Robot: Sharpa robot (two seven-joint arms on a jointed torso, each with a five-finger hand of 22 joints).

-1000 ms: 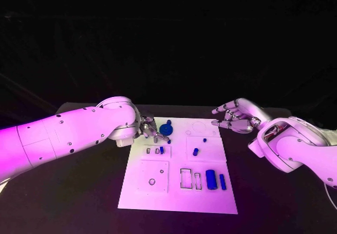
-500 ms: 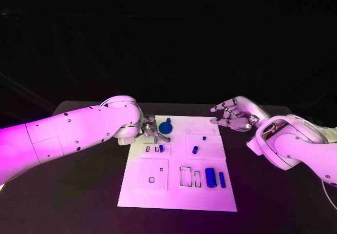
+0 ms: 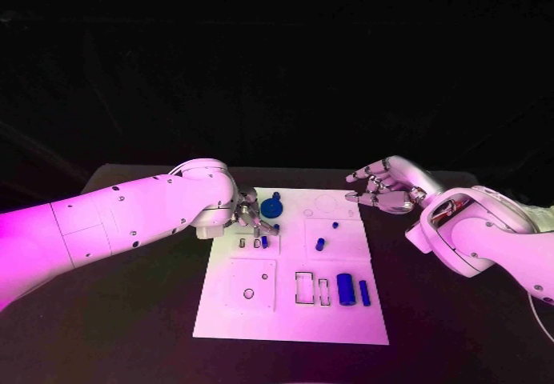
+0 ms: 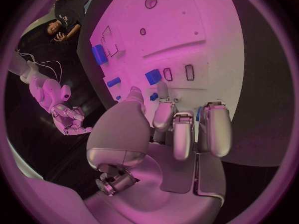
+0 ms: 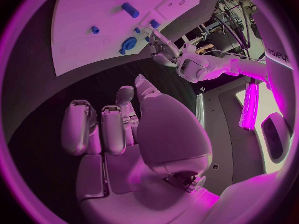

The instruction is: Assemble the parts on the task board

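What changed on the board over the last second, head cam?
Little. The left hand edged slightly toward the near end of the task board, fingers still down by the round blue part; whether it grips anything is unclear. The right hand kept hovering past the board's far right corner, holding nothing. The small blue pieces, including the two upright parts near the front, stayed where they were.
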